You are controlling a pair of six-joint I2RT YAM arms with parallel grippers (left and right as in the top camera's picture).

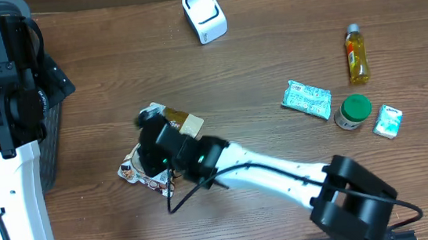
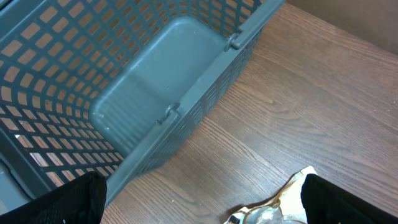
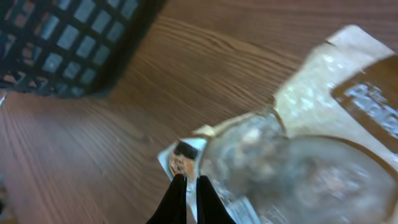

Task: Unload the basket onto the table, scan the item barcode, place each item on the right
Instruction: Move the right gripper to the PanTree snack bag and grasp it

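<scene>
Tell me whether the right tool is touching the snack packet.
Touching. In the right wrist view the right tool is shut on the lower edge of the snack packet, with no gap showing.

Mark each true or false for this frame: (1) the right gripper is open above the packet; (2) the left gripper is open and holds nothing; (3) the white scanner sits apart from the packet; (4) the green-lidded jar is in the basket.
1. The right gripper is open above the packet. False: the right gripper is closed, pinching a corner of the snack packet.
2. The left gripper is open and holds nothing. True: the left gripper is spread wide, with nothing between its fingers.
3. The white scanner sits apart from the packet. True: the white scanner stands well clear of it.
4. The green-lidded jar is in the basket. False: the green-lidded jar stands on the table, far from the basket.
</scene>
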